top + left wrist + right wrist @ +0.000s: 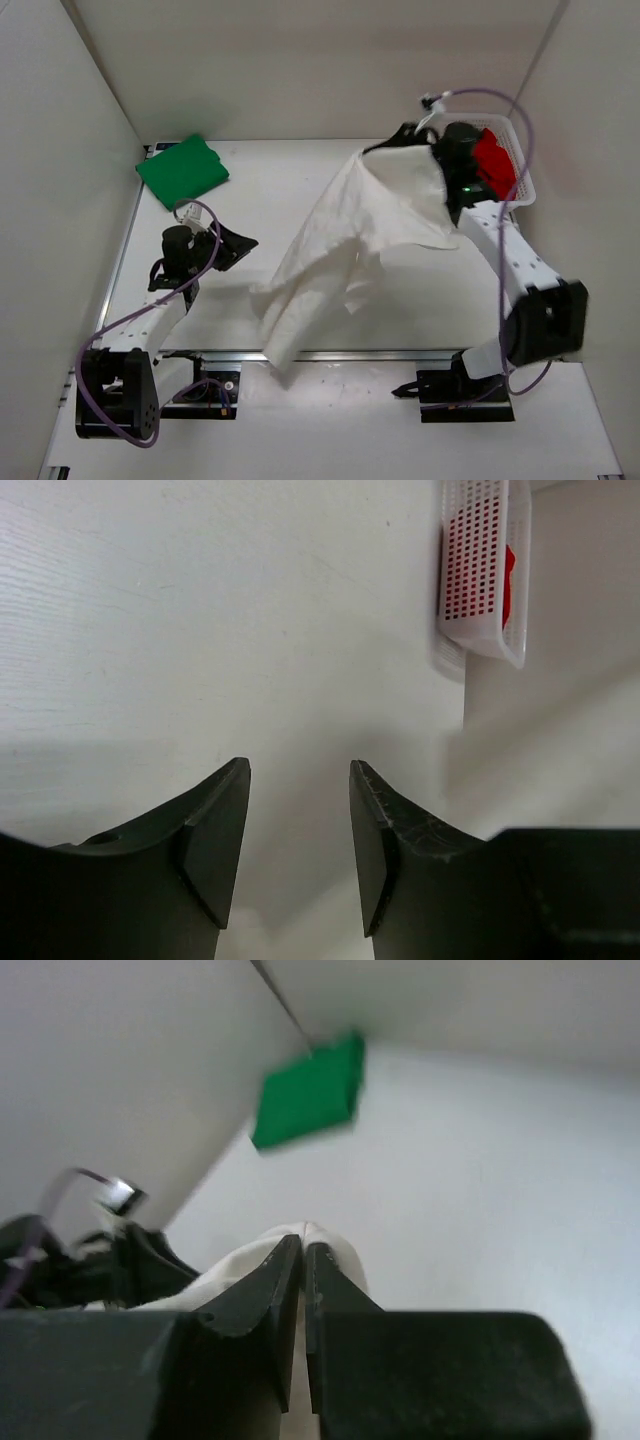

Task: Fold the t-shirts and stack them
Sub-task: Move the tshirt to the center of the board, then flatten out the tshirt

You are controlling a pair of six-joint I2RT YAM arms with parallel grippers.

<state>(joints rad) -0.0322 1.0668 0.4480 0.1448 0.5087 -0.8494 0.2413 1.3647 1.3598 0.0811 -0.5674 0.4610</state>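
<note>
My right gripper is shut on the white t-shirt and holds it up by one end; the cloth hangs down and left, its lower part trailing on the table near the front edge. The right gripper in the top view is mostly in sight. The green t-shirt lies folded at the back left, also in the right wrist view. The red t-shirt lies in the white mesh basket at the back right. My left gripper is open and empty, left of the white shirt.
White walls close in the table on the left, back and right. The basket with red showing through its mesh stands against the right wall. Purple cables loop around both arms.
</note>
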